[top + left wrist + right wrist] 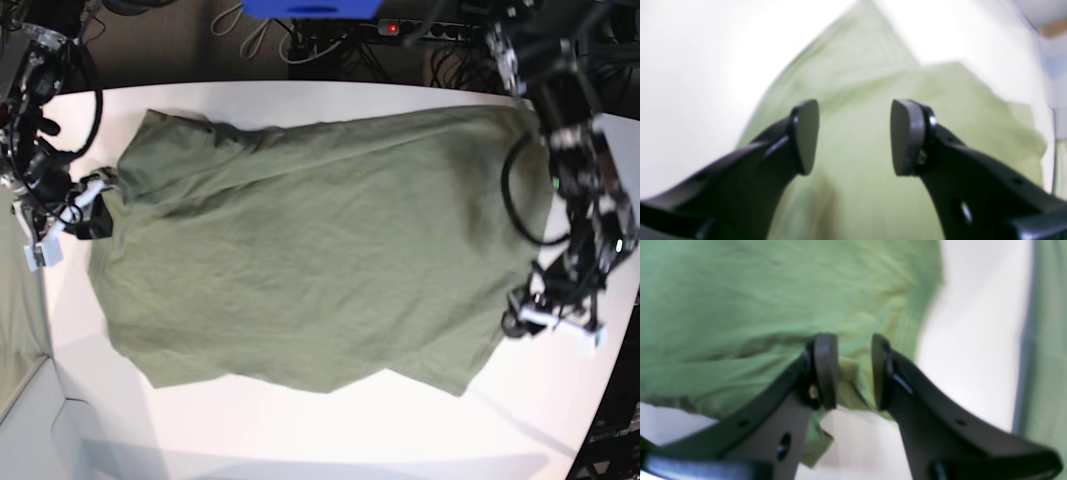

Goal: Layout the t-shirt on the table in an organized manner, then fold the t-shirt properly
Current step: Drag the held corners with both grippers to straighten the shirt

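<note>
The olive-green t-shirt [300, 250] lies spread across the white table [300, 420], with wrinkles and an uneven lower edge. My left gripper [518, 322] sits at the shirt's right edge. In the left wrist view this gripper [855, 136] is open, its pads wide apart over the t-shirt [873, 83] with nothing between them. My right gripper [95, 212] is at the shirt's left edge. In the right wrist view that gripper [855, 373] stands partly open, and a loose fold of the t-shirt [740, 306] edge shows in the gap.
Beyond the table's far edge is dark floor with cables, a blue object [310, 8] and a power strip [392, 28] with a red light. A pale green cloth strip [15, 330] hangs off the left side. The table edge runs straight near my left arm [580, 180].
</note>
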`<state>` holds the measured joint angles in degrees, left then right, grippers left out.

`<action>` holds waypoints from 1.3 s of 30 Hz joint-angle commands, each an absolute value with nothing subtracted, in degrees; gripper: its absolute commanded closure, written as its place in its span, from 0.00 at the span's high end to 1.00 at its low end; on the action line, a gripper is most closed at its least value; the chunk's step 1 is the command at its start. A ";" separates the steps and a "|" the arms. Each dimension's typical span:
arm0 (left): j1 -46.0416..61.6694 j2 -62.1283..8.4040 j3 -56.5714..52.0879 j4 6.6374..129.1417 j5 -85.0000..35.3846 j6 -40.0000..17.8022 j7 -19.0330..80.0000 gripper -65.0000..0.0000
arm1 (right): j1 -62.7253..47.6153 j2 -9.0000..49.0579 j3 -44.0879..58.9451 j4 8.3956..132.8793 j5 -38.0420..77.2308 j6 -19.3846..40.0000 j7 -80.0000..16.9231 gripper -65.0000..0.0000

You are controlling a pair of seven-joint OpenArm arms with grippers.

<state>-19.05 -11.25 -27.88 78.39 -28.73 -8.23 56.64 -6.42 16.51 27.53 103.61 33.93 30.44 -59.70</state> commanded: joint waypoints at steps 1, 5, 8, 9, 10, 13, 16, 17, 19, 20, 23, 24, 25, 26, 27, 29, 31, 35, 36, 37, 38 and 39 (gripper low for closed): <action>-23.08 -12.35 -27.21 74.95 -26.51 -7.78 54.37 0.49 | -6.11 17.71 28.00 103.34 33.71 30.81 -59.30 0.28; -31.43 -11.82 -23.34 57.27 -16.92 -7.78 41.98 0.25 | -6.11 17.63 28.00 101.49 33.71 30.81 -59.30 0.23; -35.82 -11.03 -19.38 44.70 -13.93 -7.78 28.26 0.05 | -6.20 17.71 28.00 100.35 33.71 30.81 -59.30 0.14; -37.23 -11.03 -18.24 40.04 -13.41 -7.78 23.34 0.00 | -6.20 17.71 28.00 100.35 33.71 30.81 -59.30 0.10; -38.46 -11.03 -16.75 35.74 -12.97 -7.78 19.30 0.00 | -6.20 17.71 28.00 100.35 33.71 30.81 -59.47 0.08; -41.71 -11.03 -13.14 25.27 -13.41 -7.78 11.12 0.00 | -6.73 17.71 28.00 100.18 33.71 30.81 -59.65 0.05; -43.91 -11.03 -12.88 17.45 -13.41 -7.78 6.37 0.00 | -7.52 17.71 28.00 100.62 33.71 30.81 -59.30 0.05; -44.09 -11.12 -12.88 15.78 -13.41 -7.78 5.49 0.00 | -7.60 17.71 28.00 100.62 33.71 30.81 -59.30 0.05; -44.09 -11.56 -12.79 13.14 -13.23 -7.78 4.35 0.00 | -7.78 18.59 28.00 100.62 33.71 30.81 -59.38 0.05; -44.00 -11.56 -12.70 12.44 -12.97 -7.78 3.82 0.00 | -7.78 18.86 28.00 100.44 33.71 30.81 -59.47 0.05; -42.77 -11.91 -12.44 12.00 -12.88 -7.78 3.38 0.00 | -7.78 19.03 28.35 100.44 33.71 30.81 -59.38 0.05; -41.98 -12.62 -12.62 12.00 -12.88 -7.78 3.38 0.00 | -7.78 19.03 28.44 100.44 33.71 30.81 -59.38 0.05; -41.10 -13.58 -12.79 12.00 -13.23 -7.78 3.38 0.00 | -7.78 19.47 28.53 100.44 33.71 30.81 -59.38 0.05; -40.31 -14.37 -12.79 11.91 -13.32 -7.69 3.30 0.00 | -8.22 20.26 28.53 100.44 33.71 30.81 -59.38 0.05; -39.43 -15.08 -12.88 11.82 -13.41 -7.69 3.30 0.00 | -8.57 20.79 28.35 100.44 33.71 30.81 -59.30 0.05; -37.23 -16.66 -12.97 12.26 -13.49 -7.69 3.12 0.00 | -8.75 21.23 28.26 100.44 33.71 30.81 -59.30 0.05; -35.91 -17.63 -13.14 12.35 -13.58 -7.69 3.21 0.00 | -8.75 21.41 28.18 100.26 33.71 30.81 -59.21 0.05; -32.66 -20.00 -18.42 12.44 -16.40 -7.78 3.30 0.00 | -8.66 21.41 28.18 100.26 33.71 30.81 -59.21 0.05; -32.22 -20.44 -19.56 12.44 -17.10 -7.78 3.30 0.00 | -8.66 21.41 28.18 100.26 33.71 30.81 -59.21 0.05; -31.69 -20.79 -20.62 12.44 -17.63 -8.13 3.30 0.00 | -8.66 21.41 28.18 100.26 33.71 30.81 -59.21 0.05; -31.25 -20.88 -21.05 12.44 -17.98 -8.22 3.30 0.00 | -8.66 21.32 28.18 100.26 33.71 30.81 -59.21 0.05; -30.73 -20.88 -21.67 12.44 -18.33 -8.31 3.30 0.00 | -8.66 21.23 28.18 100.26 33.71 30.81 -59.21 0.05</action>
<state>-31.75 -20.67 -21.76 13.30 -19.66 -11.86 -3.22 -9.13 20.21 27.73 99.46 32.97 30.44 -60.23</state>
